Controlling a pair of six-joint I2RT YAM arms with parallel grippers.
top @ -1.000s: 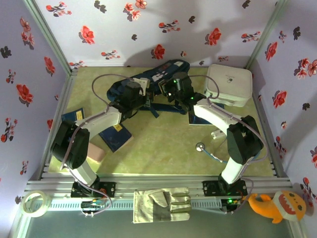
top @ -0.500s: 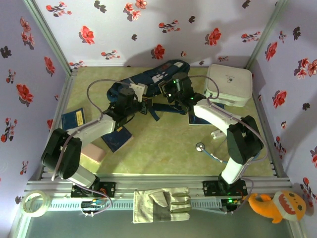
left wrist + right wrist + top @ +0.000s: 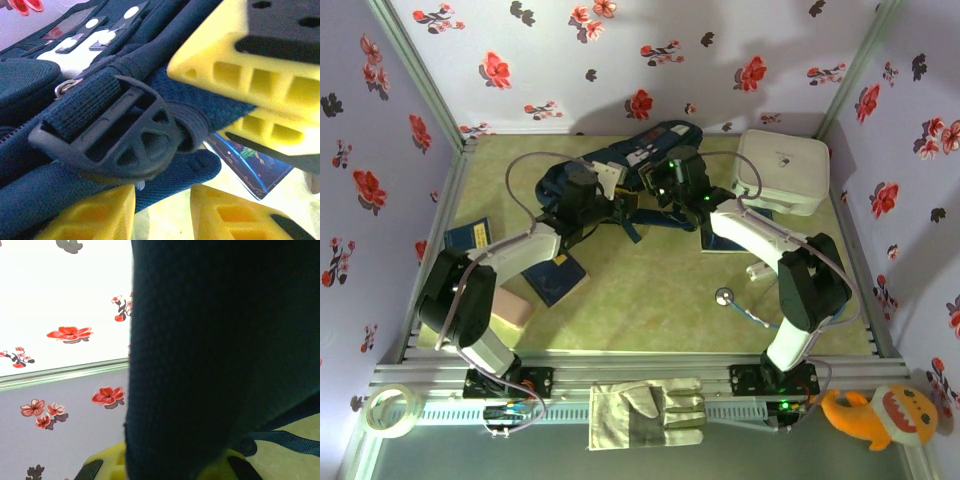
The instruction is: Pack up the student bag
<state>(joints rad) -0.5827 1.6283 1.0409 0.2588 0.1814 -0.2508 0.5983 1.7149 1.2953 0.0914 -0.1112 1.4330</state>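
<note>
A large navy-blue fabric student bag with white stripes lies at the far middle of the green surface, with both arms reaching in over it. The right tool is clamped on a fold of the bag's navy cloth. The left tool has its yellow jaws parted just under a black plastic strap buckle and grips nothing.

I'd say the packing has barely begun. A dark blue book, a second blue book, a pink block and a white rounded zip case all sit outside the bag.

The arms cover the bag's mouth, so I can't tell whether it is open or holds anything. Close to the right tool the cloth is a dark blur. The small silver disc on a cord is part of a stethoscope.
</note>
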